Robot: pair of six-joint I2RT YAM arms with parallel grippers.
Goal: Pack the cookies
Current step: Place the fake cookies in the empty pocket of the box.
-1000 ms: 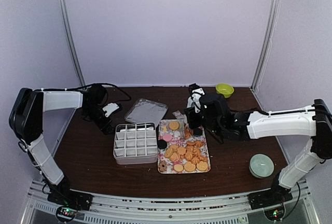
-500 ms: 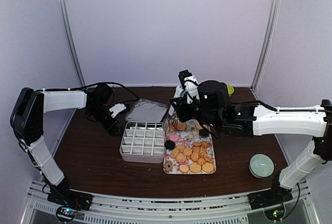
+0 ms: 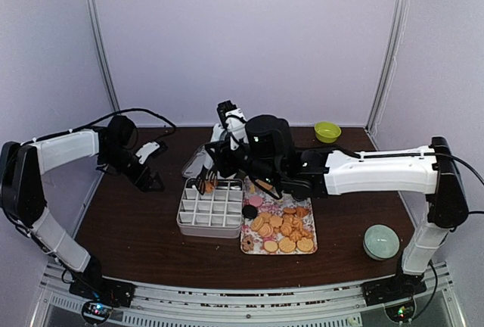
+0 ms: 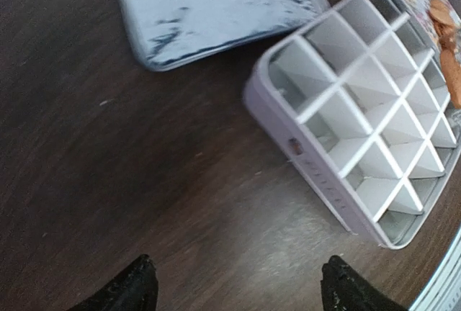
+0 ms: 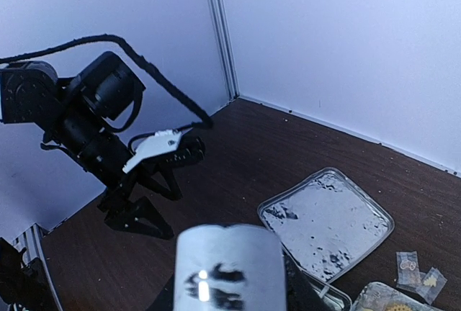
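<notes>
Several cookies (image 3: pixel 281 225), mostly golden with some pink and dark ones, lie on a floral tray (image 3: pixel 249 245). A white divided box (image 3: pixel 210 207) stands left of it. My right gripper (image 3: pixel 231 160) is shut on metal tongs (image 5: pixel 229 271), which hide its fingers in the right wrist view. The tong tips (image 3: pixel 206 184) hang over the box's far-left corner, and something orange, seemingly a cookie, sits between them. My left gripper (image 4: pixel 238 293) is open and empty over bare table, left of the box (image 4: pixel 374 124).
The box's clear lid (image 4: pixel 216 5) lies behind it, partly under my right arm. A green bowl (image 3: pixel 327 131) stands at the back right and a pale bowl (image 3: pixel 380 241) at the front right. Small packets (image 5: pixel 418 271) lie near the lid.
My right arm swung left with the tongs, from above the tray to over the box's far-left corner. My left gripper drew back left, away from the box.
</notes>
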